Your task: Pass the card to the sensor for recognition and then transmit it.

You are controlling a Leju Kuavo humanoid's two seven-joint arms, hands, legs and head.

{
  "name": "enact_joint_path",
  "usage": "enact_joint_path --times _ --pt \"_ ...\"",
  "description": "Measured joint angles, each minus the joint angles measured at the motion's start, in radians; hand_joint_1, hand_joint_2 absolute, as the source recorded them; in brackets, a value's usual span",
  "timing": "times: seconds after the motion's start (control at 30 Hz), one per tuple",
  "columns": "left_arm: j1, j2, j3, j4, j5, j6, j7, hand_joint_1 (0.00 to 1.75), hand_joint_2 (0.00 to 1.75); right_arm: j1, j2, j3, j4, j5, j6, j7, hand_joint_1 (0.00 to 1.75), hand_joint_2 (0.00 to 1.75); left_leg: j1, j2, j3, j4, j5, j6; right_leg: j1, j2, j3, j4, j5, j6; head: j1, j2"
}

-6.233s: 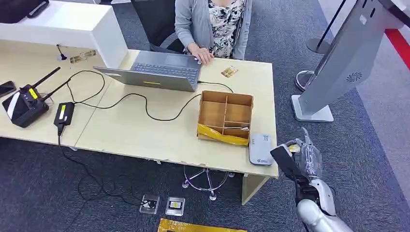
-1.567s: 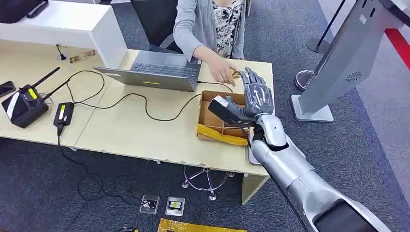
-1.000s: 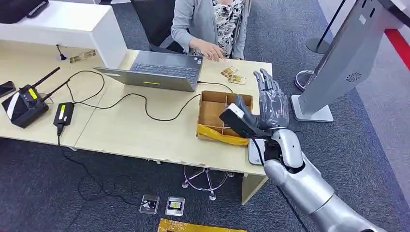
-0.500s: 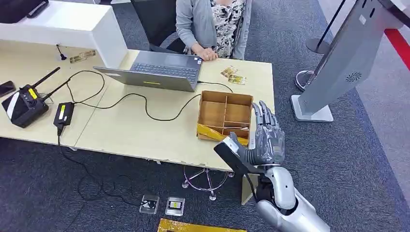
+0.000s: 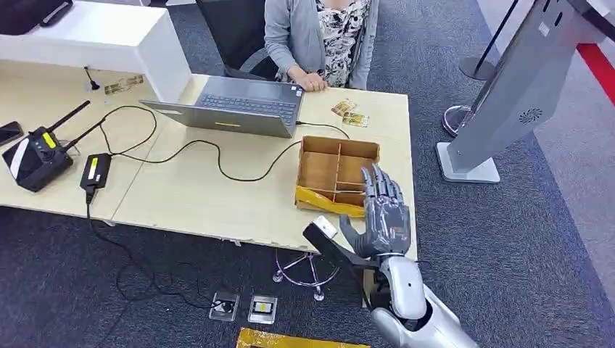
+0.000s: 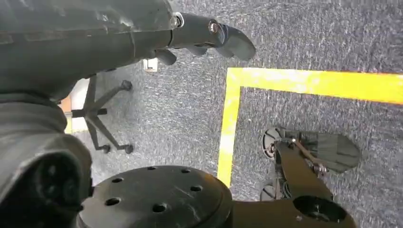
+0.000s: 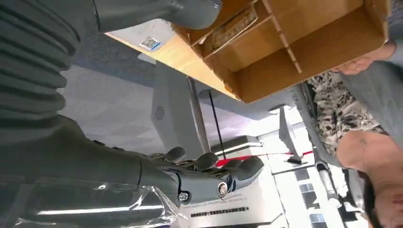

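Now R hand (image 5: 384, 217) empty, fingers (image 5: 381, 185) spread; cards (image 5: 349, 113) on desk (image 5: 217, 196)

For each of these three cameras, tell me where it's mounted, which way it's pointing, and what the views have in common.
Head view: high on the body, looking down at the desk, divided box and a seated person; right hand reaches in.
Left wrist view: on the hanging left arm, facing carpet with yellow tape; left hand shows.
Right wrist view: behind the right hand, facing the box.
Shared: head and right wrist views both show box and person.
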Motion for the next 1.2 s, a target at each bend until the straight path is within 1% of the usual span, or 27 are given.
enact_joint_path --times 0.07,0.2,0.33,0.5,0.57,0.7,0.8,0.93,1.2 --pt "0.0 -0.005 0.002 0.0 0.001 0.016 0.006 0.0 0.0 -0.006 0.014 0.0 0.011 0.002 0.014 -0.011 0.0 1.75 0.0 0.0 0.0 0.0 0.0 0.0 0.0 0.0 0.0 0.0 0.0 0.0 0.0 0.0" --pt "0.0 -0.017 0.004 0.0 0.004 0.022 0.017 0.0 0.0 -0.02 0.043 0.003 0.046 0.003 0.055 -0.029 0.0 1.75 0.0 0.0 0.0 0.0 0.0 0.0 0.0 0.0 0.0 0.0 0.0 0.0 0.0 0.0" --pt "0.0 -0.018 0.01 -0.001 0.002 0.013 0.017 0.0 0.0 -0.039 0.071 0.006 0.081 0.013 0.15 -0.032 0.0 1.75 0.0 0.0 0.0 0.0 0.0 0.0 0.0 -0.001 0.0 0.0 0.0 0.0 0.0 0.0" --pt "-0.001 -0.019 0.01 -0.001 -0.018 -0.003 0.017 0.0 0.0 -0.073 0.077 0.014 0.091 0.051 0.251 0.005 0.0 1.75 0.0 0.0 0.0 0.0 0.0 0.0 0.0 0.0 0.0 0.0 0.0 0.0 0.0 0.0" --pt "0.0 -0.019 0.01 -0.001 -0.024 -0.006 0.017 0.0 0.0 -0.084 0.076 0.014 0.091 0.063 0.275 0.019 0.0 1.75 0.0 0.0 0.0 0.0 0.0 0.0 0.0 0.0 0.0 0.0 0.0 0.0 0.0 0.0" --pt "-0.001 -0.017 0.01 -0.001 -0.032 -0.011 0.017 0.0 0.0 -0.096 0.071 0.014 0.091 0.074 0.293 0.031 0.0 1.75 0.0 0.0 0.0 0.0 0.0 0.0 0.0 0.0 0.0 0.0 0.0 0.0 0.0 0.0" --pt "0.0 -0.016 0.01 -0.001 -0.035 -0.02 0.017 0.0 0.0 -0.098 0.068 0.013 0.091 0.076 0.294 0.035 0.0 1.75 0.0 0.0 0.0 0.0 0.0 0.0 0.0 0.0 0.0 0.0 0.0 0.0 0.0 0.0" --pt "-0.001 -0.015 0.01 -0.001 -0.039 -0.047 0.017 0.0 0.0 -0.098 0.065 0.014 0.091 0.07 0.295 0.035 0.0 1.75 0.0 0.0 0.0 0.0 0.0 0.0 0.0 0.0 0.0 0.0 0.0 0.0 0.0 0.0" --pt "-0.001 -0.011 0.01 -0.001 -0.053 -0.059 0.011 0.0 0.0 -0.098 0.064 0.014 0.095 0.041 0.292 0.035 0.0 1.75 0.0 0.0 0.0 0.0 0.0 0.0 0.0 0.0 0.0 0.0 0.0 0.0 0.0 0.0"
